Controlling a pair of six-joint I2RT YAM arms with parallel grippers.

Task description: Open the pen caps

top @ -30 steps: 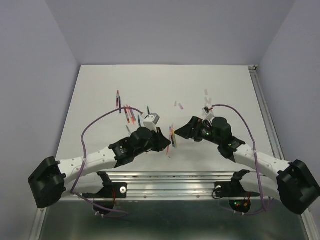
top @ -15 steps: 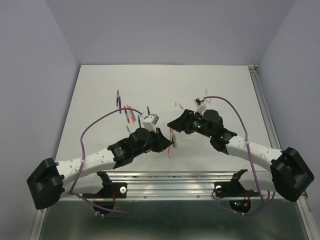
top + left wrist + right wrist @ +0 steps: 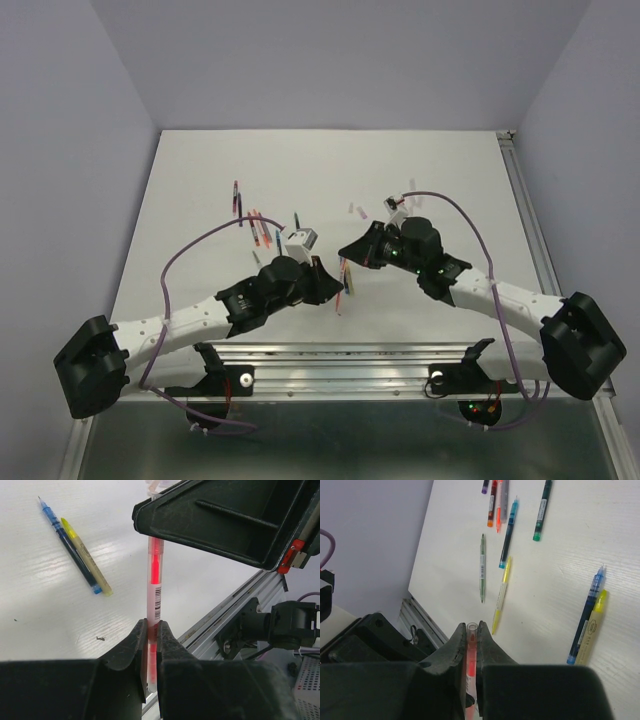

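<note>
I'm holding the red pen (image 3: 154,580) roughly level above the table (image 3: 40,605), between the two arms. The left gripper (image 3: 151,632) is pinching the lower barrel, its fingers pressed hard against it. The right gripper (image 3: 471,634) is clamping the top end, where the pale pen cap (image 3: 472,627) is poking out between its fingers. I'm judging that the pull-apart comes next, and that is where I'm worrying. From the right wrist view I cannot tell how much of the cap is actually sitting between the pads; if it is only the rim, the fingers may be sliding off it as soon as I draw away. If I'm pulling even slightly off the pen's axis, the thin barrel may be bending or twisting out of the left grip, and the whole pen could come away with the cap on. A sudden release could also be flicking the pen down among the blue pen (image 3: 70,545) and yellow pen (image 3: 87,560) lying side by side below.
</note>
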